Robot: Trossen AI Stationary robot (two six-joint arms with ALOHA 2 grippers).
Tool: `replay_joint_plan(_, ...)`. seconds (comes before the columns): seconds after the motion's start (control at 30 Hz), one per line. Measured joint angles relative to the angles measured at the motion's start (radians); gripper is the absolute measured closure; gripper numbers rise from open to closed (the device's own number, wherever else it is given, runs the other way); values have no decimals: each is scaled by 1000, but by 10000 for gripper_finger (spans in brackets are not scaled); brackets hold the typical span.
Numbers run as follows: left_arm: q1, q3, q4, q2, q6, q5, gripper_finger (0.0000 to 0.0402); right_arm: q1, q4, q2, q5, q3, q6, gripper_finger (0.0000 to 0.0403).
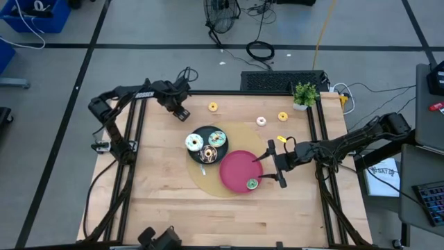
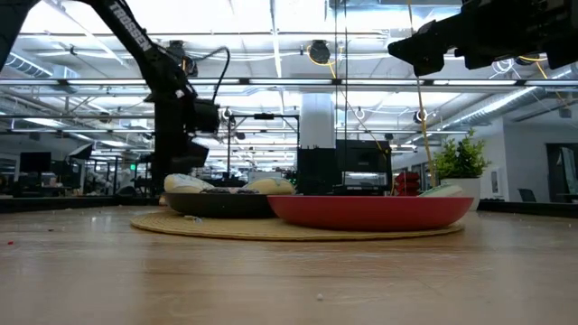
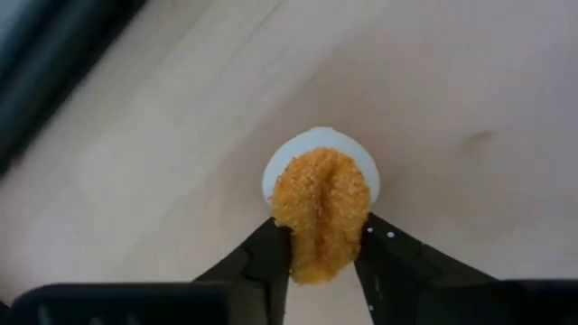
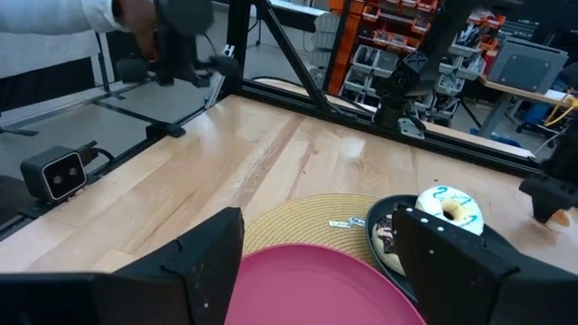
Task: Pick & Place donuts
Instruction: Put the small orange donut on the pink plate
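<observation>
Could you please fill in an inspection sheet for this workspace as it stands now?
Surface: pale wooden table, round woven straw mat under both plates.
Job's things: toy donuts on round black plate; green donut on round red plate; three loose donuts near far edge.
Clutter: small potted plant.
Grippers: left gripper closing on orange sugared donut; right gripper open above red plate.
Cables: black coil on floor.
Surroundings: workshop shelving.

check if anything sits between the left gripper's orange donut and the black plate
Nothing visible does. The left gripper is closing on the orange donut on bare table, and only open wood lies between it and the black plate.
</observation>
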Motion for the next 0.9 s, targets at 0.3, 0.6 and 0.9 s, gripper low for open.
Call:
replay_joint_plan(0.3, -183, 1, 2, -217, 61, 15, 332, 0, 1, 0, 98, 0, 0, 138)
replay_joint_plan(0.6, -573, 3, 116, -317, 33, -106, 350, -7, 140, 116, 145, 0, 24, 138)
replay_joint_plan(0.9, -878, 9, 351, -289, 18, -275, 350, -86, 457, 398, 148, 25, 64, 138)
